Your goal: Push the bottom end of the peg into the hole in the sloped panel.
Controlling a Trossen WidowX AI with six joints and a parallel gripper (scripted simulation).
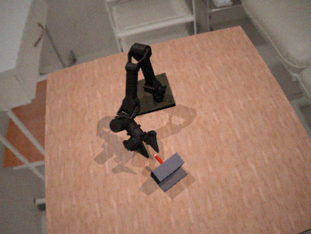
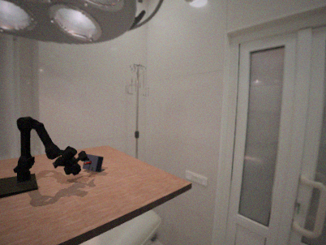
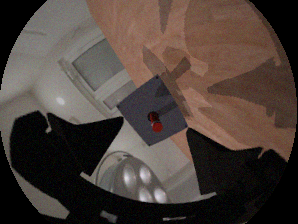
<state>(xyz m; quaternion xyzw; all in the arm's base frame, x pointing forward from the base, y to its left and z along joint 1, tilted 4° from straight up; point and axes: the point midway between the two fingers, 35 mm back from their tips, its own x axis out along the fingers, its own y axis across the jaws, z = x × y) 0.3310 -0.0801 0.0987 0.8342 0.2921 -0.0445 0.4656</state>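
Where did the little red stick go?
The peg is sticking out of the grey panel near the table's middle in the top view, just past the open gripper.

White walls [image 2: 182,101], glazed door [image 2: 263,134]

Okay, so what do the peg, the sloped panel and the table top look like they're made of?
Peg: smooth red body with a white band, probably plastic or painted, too small to be sure. Sloped panel: flat matte blue-grey with no grain, looks like painted or moulded material. Table: reddish-brown with plank-like streaks, so likely wood or wood-effect laminate.
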